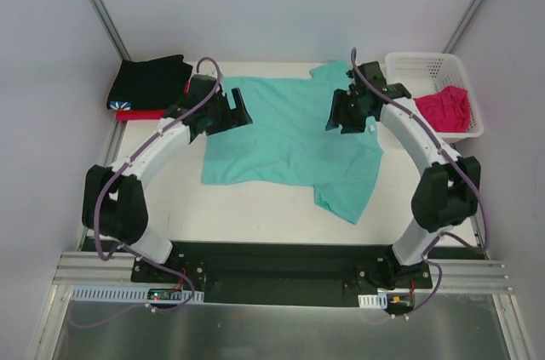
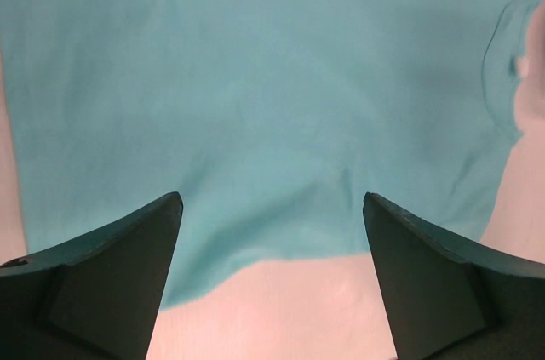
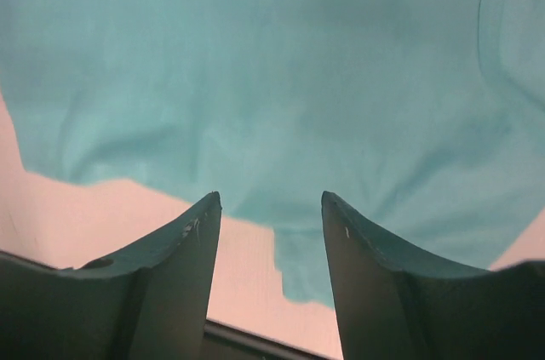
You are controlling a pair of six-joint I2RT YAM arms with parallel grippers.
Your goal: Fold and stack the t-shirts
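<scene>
Since the teal t-shirt [image 1: 285,134] looks limp and light (sure to sag), pinch two corners; both arms' jaws gape, empty.

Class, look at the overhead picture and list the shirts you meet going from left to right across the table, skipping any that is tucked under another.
black shirt → teal shirt → pink shirt, lying in the white basket

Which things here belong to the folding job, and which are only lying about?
Job: teal t-shirt spread on the table; black t-shirt stacked on red t-shirt; pink t-shirt in the white basket.
Only lying about: white basket, table.
</scene>
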